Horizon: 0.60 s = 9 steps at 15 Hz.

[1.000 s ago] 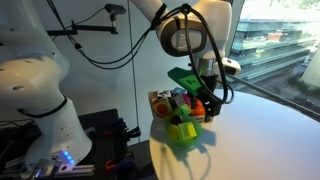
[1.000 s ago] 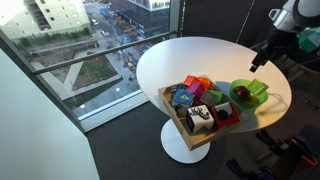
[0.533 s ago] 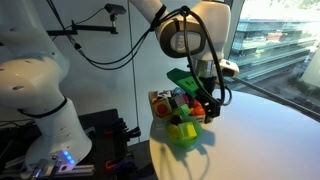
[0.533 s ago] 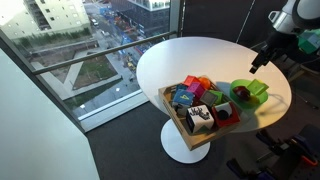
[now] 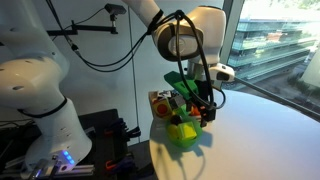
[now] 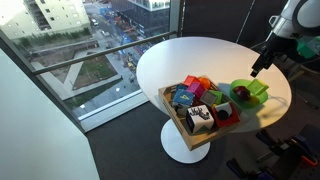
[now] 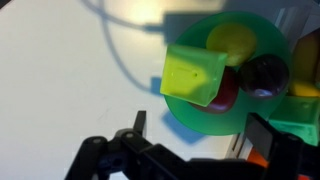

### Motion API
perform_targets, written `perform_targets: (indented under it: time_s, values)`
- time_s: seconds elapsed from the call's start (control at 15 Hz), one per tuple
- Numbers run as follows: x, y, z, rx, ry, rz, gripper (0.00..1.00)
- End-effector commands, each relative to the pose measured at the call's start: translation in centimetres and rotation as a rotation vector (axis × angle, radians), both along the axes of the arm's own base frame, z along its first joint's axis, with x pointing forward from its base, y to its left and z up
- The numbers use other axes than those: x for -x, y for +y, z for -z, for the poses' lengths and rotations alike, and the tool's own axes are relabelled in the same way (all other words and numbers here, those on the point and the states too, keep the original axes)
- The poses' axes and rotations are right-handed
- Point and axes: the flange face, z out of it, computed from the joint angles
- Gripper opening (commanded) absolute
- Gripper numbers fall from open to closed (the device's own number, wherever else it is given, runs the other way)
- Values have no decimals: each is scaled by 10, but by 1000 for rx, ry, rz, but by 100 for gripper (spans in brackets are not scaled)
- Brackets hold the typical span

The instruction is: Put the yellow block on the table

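Poised above the green bowl with tool spread wide and empty, likely to straddle the yellow block lying on top. Bare desk just beside for setting down.

i can read no text, number or brand anywhere: not on my arm, not on the table, not on the wooden tray of toys. a white block toward 6 o'clock in that tray shows dark marks, too small and blurred to make out.
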Motion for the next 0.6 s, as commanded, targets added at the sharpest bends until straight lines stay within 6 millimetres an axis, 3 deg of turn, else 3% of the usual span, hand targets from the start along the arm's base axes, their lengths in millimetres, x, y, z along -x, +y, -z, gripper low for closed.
perform_targets:
  time_s: [0.0, 0.53]
  values:
    - [7, 0, 4, 17, 24, 23, 100]
    - [12, 0, 20, 22, 62, 33, 100]
